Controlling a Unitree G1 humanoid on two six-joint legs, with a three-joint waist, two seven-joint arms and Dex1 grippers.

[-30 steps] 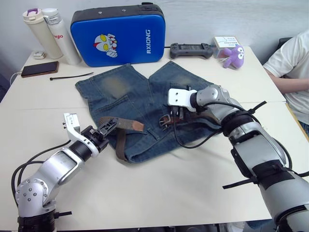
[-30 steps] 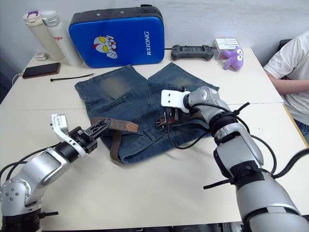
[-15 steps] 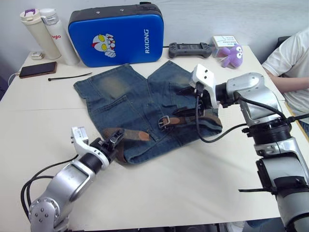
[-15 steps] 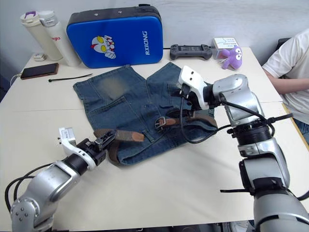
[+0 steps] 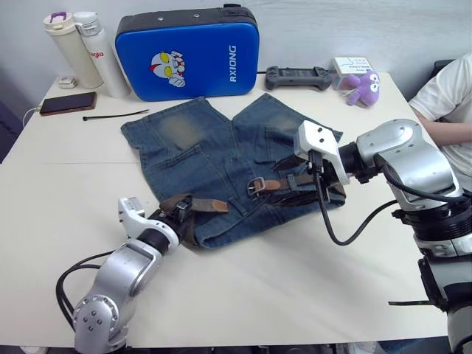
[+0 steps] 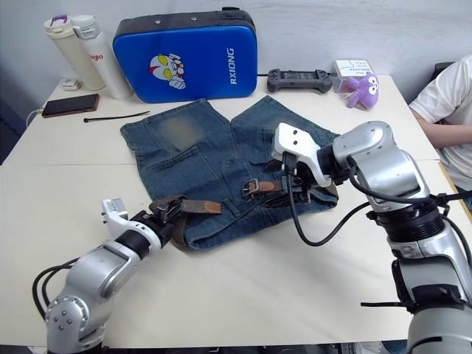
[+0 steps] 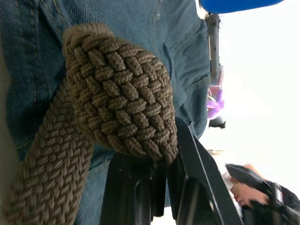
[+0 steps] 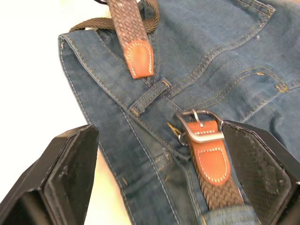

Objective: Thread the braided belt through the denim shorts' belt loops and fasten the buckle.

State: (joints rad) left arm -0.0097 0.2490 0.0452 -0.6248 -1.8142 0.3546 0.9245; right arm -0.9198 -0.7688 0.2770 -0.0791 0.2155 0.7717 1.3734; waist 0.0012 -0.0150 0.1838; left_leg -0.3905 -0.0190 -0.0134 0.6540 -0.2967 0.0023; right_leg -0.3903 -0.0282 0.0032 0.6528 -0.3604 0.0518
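The denim shorts (image 5: 221, 166) lie flat on the white desk (image 5: 295, 273), waistband toward the near side and the two faded legs pointing to the far side. The braided belt (image 5: 193, 210) runs along the waistband: its tan leather tip (image 8: 138, 57) rests on the denim left of the fly, and from there the strap bends in a loop off the shorts' near left corner. The buckle (image 8: 199, 126) lies on the waistband right of the fly, its prong over a tan leather tab, and the strap goes on to the right under the right gripper. One of the belt loops (image 8: 149, 97) stands on the waistband between the leather tip and the buckle, with no belt through it. Tip and buckle are apart, the belt unfastened.

The left gripper (image 5: 179, 209) sits at the near left corner of the shorts, its fingers (image 7: 140, 187) closed on the folded bend of the belt, which bulges above them in the left wrist view. The right gripper (image 6: 291, 173) hovers over the right side of the waistband just right of the buckle; its fingers (image 8: 70, 164) are spread wide and hold nothing.

Along the far edge of the desk stand two white bottles (image 5: 81, 51), a blue case (image 5: 188, 51), a black game controller (image 5: 295, 74) and a purple plush toy (image 5: 363, 85). A phone (image 5: 68, 103) and a thin black cable tie (image 5: 114, 115) lie at far left. A person's arm (image 5: 446, 99) shows at the right edge.
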